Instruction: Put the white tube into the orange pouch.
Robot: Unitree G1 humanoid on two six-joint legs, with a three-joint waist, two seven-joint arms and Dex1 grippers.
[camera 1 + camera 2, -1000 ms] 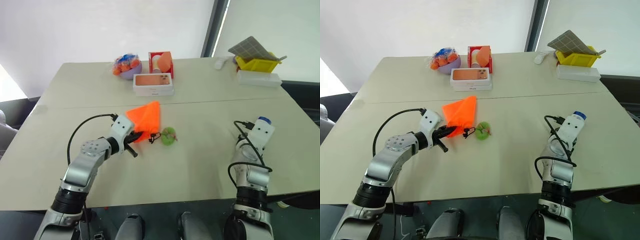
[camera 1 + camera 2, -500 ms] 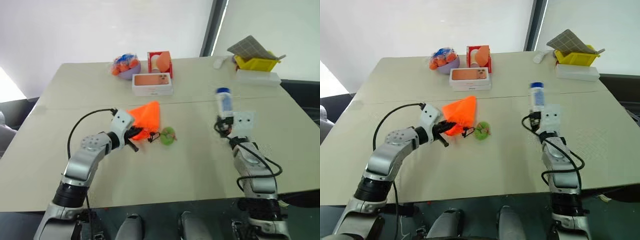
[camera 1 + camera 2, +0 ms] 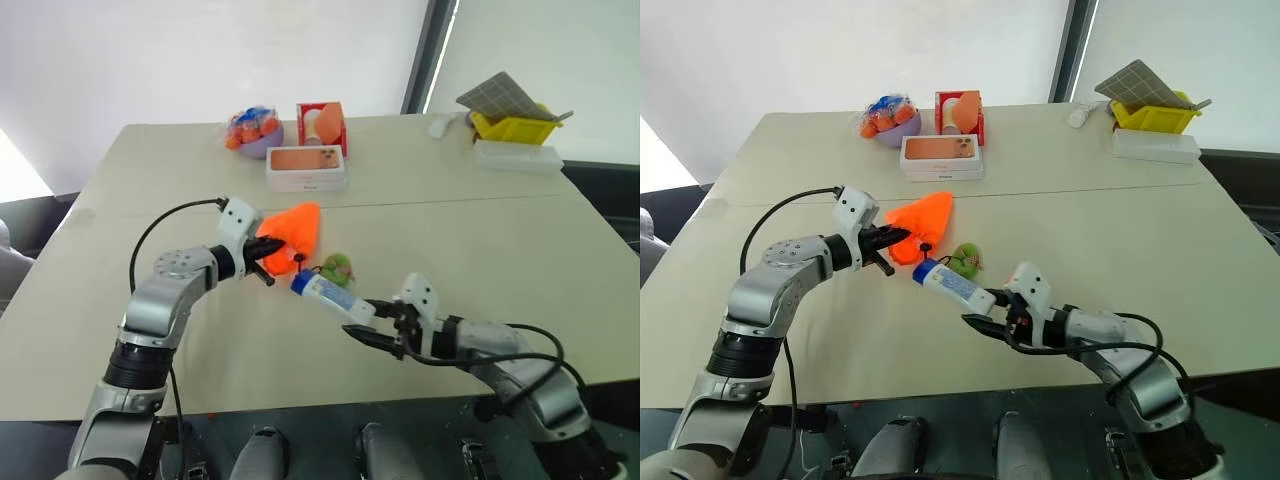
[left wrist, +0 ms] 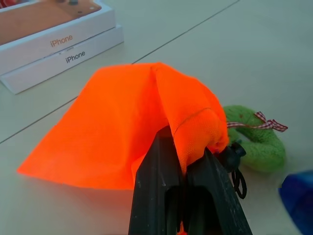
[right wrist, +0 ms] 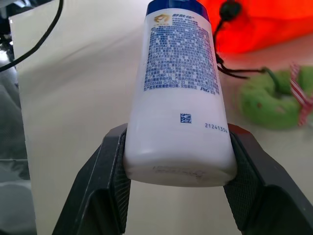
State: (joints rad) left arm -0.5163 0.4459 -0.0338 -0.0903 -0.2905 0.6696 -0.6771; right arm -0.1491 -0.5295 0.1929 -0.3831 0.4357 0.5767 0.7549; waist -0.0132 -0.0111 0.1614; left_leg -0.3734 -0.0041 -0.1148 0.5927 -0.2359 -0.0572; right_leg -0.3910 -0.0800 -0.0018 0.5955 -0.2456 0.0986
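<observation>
The orange pouch (image 3: 290, 232) lies at the table's middle, one edge lifted off the surface. My left gripper (image 3: 270, 262) is shut on that edge, with fabric draped over its black fingers (image 4: 161, 196). The pouch's black cord leads to a small green plush ring (image 3: 338, 269) lying beside it. My right gripper (image 3: 372, 325) is shut on the flat end of the white tube (image 3: 324, 293). The tube lies nearly level, and its blue cap (image 5: 177, 7) points at the pouch, just short of it.
At the back of the table stand two stacked white phone boxes (image 3: 307, 168), a red box (image 3: 322, 125), and a purple bowl of orange things (image 3: 252, 131). At the far right are a yellow bin (image 3: 512, 125) and a long white case (image 3: 518, 157).
My right arm has swung left across the table and turned the tube from upright to nearly level, cap toward the pouch. The left gripper has raised the pouch's edge slightly.
</observation>
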